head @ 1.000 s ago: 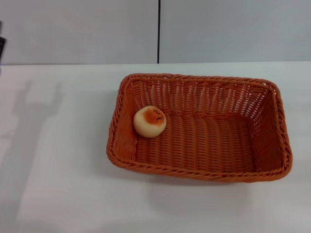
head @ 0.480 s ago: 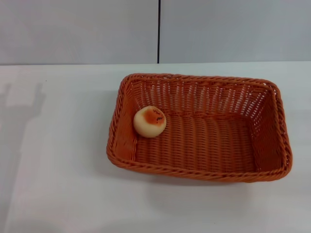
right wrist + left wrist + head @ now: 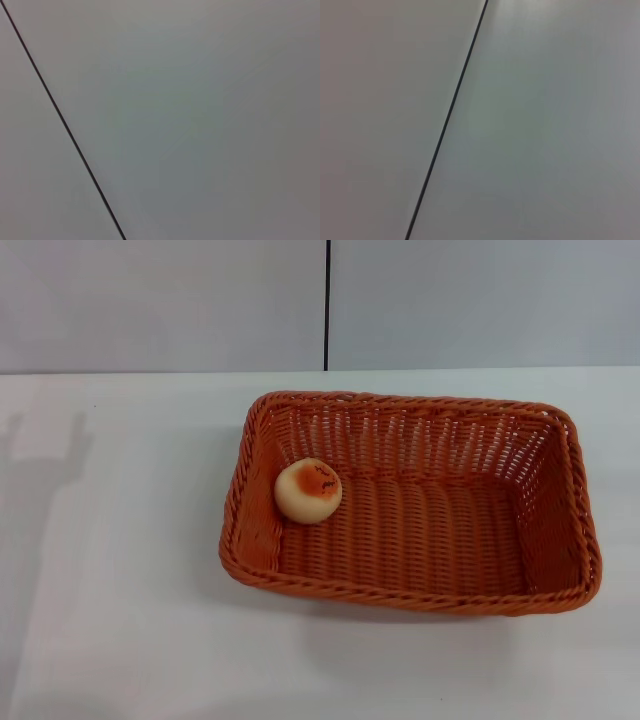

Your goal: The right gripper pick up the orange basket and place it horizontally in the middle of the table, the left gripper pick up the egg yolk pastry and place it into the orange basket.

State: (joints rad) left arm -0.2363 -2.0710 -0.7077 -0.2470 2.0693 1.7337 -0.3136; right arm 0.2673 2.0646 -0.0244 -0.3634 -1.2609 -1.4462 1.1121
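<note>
- The orange basket [image 3: 412,502] lay lengthwise on the white table [image 3: 120,580], right of centre, and was the only bulky thing on the surface.
- Its braided rim and sloping woven walls closed all four sides; its inside was open only from above.
- The egg yolk pastry [image 3: 308,490] sat inside at the basket's left end, close against the left wall; the rest of the basket floor was bare.
- A broad stretch of bare tabletop lay left of the basket and a band in front of it.
- The grey wall [image 3: 160,300] closed off the far edge behind the basket.
</note>
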